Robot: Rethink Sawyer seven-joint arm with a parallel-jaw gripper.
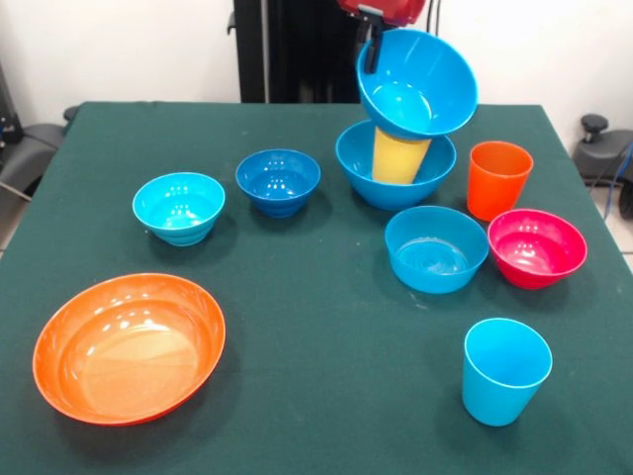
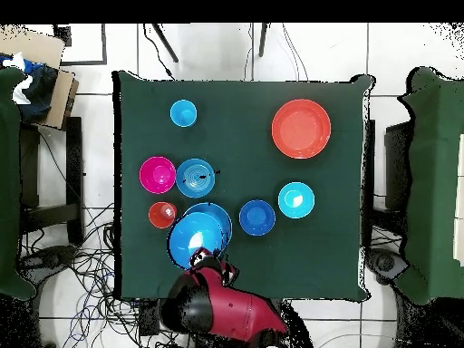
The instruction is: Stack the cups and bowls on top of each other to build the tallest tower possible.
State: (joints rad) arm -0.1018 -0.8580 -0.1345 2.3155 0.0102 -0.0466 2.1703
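One large blue bowl (image 1: pixel 420 84) hangs tilted from the gripper (image 1: pixel 373 45), whose fingers pinch the rim nearest the robot, directly above the yellow cup (image 1: pixel 399 156) that stands in the second large blue bowl (image 1: pixel 396 183). The step looks like capping the cup. Next it must be levelled, then lowered squarely.

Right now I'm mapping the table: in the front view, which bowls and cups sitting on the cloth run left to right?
Orange bowl → cyan bowl → dark blue bowl → large blue bowl → light blue bowl → orange cup → light blue cup → magenta bowl.
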